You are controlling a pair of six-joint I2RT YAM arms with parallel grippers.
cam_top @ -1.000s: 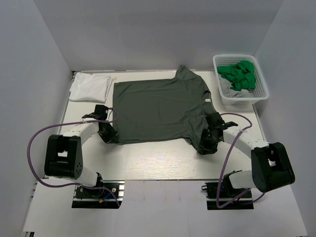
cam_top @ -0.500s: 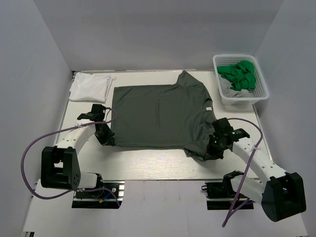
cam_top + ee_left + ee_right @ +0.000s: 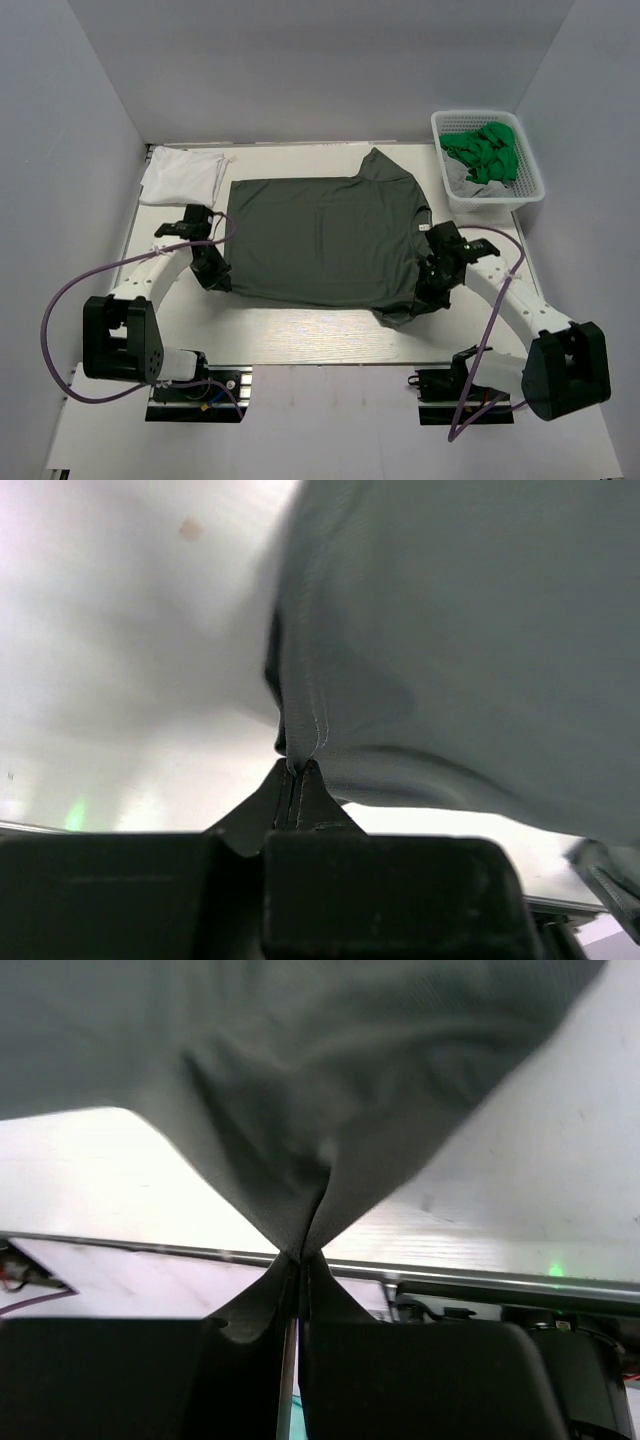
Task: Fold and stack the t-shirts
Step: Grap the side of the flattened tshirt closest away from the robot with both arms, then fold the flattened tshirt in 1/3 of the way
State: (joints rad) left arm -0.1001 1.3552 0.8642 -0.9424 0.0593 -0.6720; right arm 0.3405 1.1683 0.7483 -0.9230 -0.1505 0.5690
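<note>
The dark olive-grey t-shirt point(image 3: 325, 235) lies spread across the middle of the table, its near edge lifted. My left gripper point(image 3: 214, 270) is shut on its near left hem, which shows pinched in the left wrist view point(image 3: 299, 765). My right gripper point(image 3: 432, 285) is shut on its near right side, where the cloth bunches and hangs; the pinch shows in the right wrist view point(image 3: 300, 1252). A folded white t-shirt point(image 3: 182, 176) lies at the far left corner.
A white basket point(image 3: 530, 190) at the far right holds green cloth point(image 3: 483, 152) and some white cloth. The walls close in on the left, back and right. The table's near edge runs just before the arm bases.
The left gripper has kept its hold on the dark shirt, and the right gripper has closed on it. The right gripper moved toward the near edge and then back up and inward. The shirt's near edge has shifted and the right side bunches more.
</note>
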